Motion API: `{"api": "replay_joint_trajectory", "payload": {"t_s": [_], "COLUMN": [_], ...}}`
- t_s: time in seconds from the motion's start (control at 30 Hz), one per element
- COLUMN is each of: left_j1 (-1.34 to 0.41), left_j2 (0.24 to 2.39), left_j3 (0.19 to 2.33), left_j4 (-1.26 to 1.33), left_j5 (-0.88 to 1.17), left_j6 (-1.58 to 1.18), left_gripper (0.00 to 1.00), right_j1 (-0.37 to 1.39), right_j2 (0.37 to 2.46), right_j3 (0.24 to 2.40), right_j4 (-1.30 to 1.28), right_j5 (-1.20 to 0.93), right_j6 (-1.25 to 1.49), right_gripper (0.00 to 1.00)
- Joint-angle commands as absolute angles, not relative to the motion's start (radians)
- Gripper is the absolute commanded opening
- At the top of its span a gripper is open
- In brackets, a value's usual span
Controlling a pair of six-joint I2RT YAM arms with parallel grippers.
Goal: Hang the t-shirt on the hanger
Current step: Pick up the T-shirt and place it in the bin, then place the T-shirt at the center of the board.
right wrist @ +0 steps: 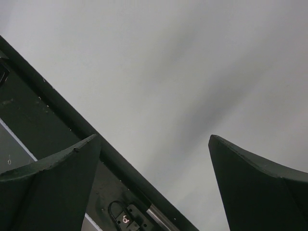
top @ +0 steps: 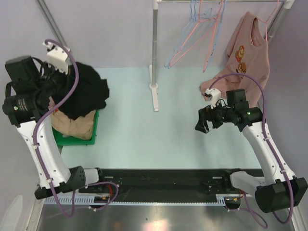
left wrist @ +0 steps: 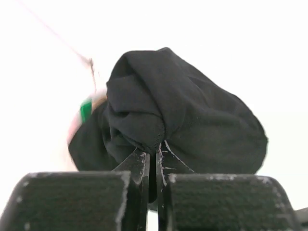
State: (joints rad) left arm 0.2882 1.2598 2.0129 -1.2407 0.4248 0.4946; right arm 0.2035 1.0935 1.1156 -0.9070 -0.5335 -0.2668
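- We list one green bin (top: 77,140) at the table's left edge, with a tan garment (top: 74,126) inside.
- We find the t-shirt (top: 89,94) bunched above that bin.
- The left gripper (left wrist: 153,161) is clamped on the t-shirt.
- The right gripper (right wrist: 154,178) has its fingers apart and holds nothing.
- We note the hangers (top: 180,41) on the rail.

t-shirt (left wrist: 192,120): bunched up, its folds hide the front.
left end effector (left wrist: 153,161): fingertips buried in the t-shirt; background washed out white.
hangers (top: 180,44): hooks cut off at the top edge.
right end effector (right wrist: 154,144): fingers cropped by the bottom edge.
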Motion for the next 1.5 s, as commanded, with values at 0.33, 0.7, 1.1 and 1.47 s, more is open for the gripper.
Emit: {"api": "replay_joint_trajectory", "payload": {"t_s": [0.33,0.7,1.1,1.47], "left_j1": [-0.366,-0.49,-0.34,-0.696], "left_j2": [1.365,1.485,1.03,0.859], "left_j3": [2.101,1.617,1.008,0.575], "left_j4": [-1.147,-0.993,-0.934,-0.58], "left_j5": [0.491,0.69,0.814,0.447], "left_j6": [0.261,0.293,0.941,1.091], "left_gripper": [0.0,0.5,0.91,0.9], "right_j1": [0.106,0.106,0.326,0.6], "right_j2": [1.039,1.035,1.195,1.42], "right_j3": [1.266,1.262,1.206,1.105], "right_j4": [-0.873,-1.081,-1.075,-0.855], "right_j5": [-0.557,-0.633,-0.681,-0.543], "right_j6": [-0.426,-0.661,-0.741,-0.58], "right_gripper": [1.0,0.99,0.95,0.9]}}
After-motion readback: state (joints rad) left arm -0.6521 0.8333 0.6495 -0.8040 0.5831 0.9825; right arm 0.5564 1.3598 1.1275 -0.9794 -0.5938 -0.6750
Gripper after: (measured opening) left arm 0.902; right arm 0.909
